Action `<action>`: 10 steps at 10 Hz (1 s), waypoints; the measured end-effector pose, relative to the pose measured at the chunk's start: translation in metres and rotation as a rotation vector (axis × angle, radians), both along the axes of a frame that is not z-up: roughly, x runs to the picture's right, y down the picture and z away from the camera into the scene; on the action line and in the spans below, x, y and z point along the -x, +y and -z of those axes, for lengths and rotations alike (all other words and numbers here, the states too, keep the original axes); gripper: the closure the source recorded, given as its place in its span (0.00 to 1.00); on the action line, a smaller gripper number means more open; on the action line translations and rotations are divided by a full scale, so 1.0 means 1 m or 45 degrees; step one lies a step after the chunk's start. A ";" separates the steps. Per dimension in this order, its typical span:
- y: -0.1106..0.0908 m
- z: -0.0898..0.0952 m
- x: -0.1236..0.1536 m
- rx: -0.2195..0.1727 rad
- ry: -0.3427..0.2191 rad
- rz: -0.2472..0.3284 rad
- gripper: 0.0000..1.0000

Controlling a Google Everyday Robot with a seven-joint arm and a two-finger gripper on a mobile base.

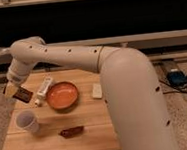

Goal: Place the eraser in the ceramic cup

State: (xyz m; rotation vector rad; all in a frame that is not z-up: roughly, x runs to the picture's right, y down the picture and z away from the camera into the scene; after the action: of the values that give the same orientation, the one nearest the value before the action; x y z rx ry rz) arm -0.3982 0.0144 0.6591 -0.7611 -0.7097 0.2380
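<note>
So here's where my tool [19,92] is: up over the far-left part of the light wooden worktop [92,125], left of the round orange bowl [62,95], and it's clenched on the small dark rectangular eraser [22,94]. The eraser sits tilted in the grip, off the wood, with a bit of reddish edge showing along its lower side. I can't make out the individual fingers against it, just that the block hangs at the end of my wrist.

Using the orange bowl as the reference point for everything else:

- The small plain white tapered ceramic cup [27,121] stands upright to the lower left of the bowl, near the left edge of the worktop. It's below the eraser and clearly apart from it.
- A slim white tube-shaped thing [44,89] lies just left of the bowl, angled, between the bowl and my tool. Can't tell what it is exactly.
- A flat white rectangular block [96,91] lies to the right of the bowl, near my arm.
- An elongated reddish-brown object [72,131] lies in front of the bowl, toward the near edge of the worktop.

My big cream-coloured arm [123,81] sweeps in from the right and arches over the back of the worktop, behind the bowl.
</note>
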 end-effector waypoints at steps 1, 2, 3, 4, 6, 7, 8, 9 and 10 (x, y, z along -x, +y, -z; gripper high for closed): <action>0.007 0.004 0.008 0.017 -0.036 0.004 1.00; 0.012 0.006 0.013 0.034 -0.056 0.002 1.00; 0.019 0.007 0.018 0.055 -0.077 0.002 1.00; 0.026 0.009 0.021 0.076 -0.094 -0.006 1.00; 0.040 0.012 0.022 0.110 -0.106 -0.015 1.00; 0.045 0.014 0.023 0.121 -0.110 -0.018 1.00; 0.049 0.014 0.020 0.134 -0.109 -0.023 0.98; 0.054 0.013 0.017 0.144 -0.108 -0.029 0.92; 0.060 0.011 0.015 0.153 -0.110 -0.036 0.80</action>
State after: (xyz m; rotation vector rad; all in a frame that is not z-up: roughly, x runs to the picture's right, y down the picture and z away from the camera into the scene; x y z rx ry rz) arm -0.4128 0.0741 0.6479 -0.8808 -0.7936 0.2764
